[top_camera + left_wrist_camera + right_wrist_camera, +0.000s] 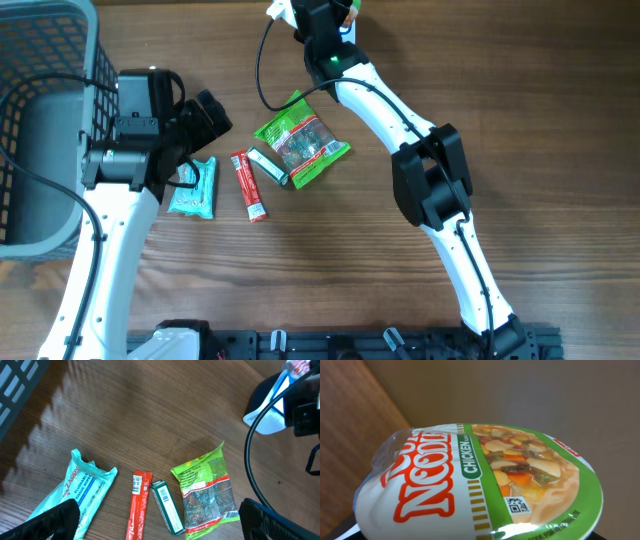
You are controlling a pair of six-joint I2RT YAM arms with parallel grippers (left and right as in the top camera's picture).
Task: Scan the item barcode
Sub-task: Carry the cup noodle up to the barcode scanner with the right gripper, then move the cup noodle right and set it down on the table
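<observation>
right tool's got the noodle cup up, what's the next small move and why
Probably carry the noodle cup off to the right and set it down. The right wrist view shows only its printed lid and a small QR code; no barcode is in sight, so it likely sits on a hidden side.

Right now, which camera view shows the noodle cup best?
The right wrist view: the noodle cup fills the picture and its label is readable. The overhead view shows only bits at the top edge, beside the right arm. The left wrist view catches just a corner, top right.
</observation>
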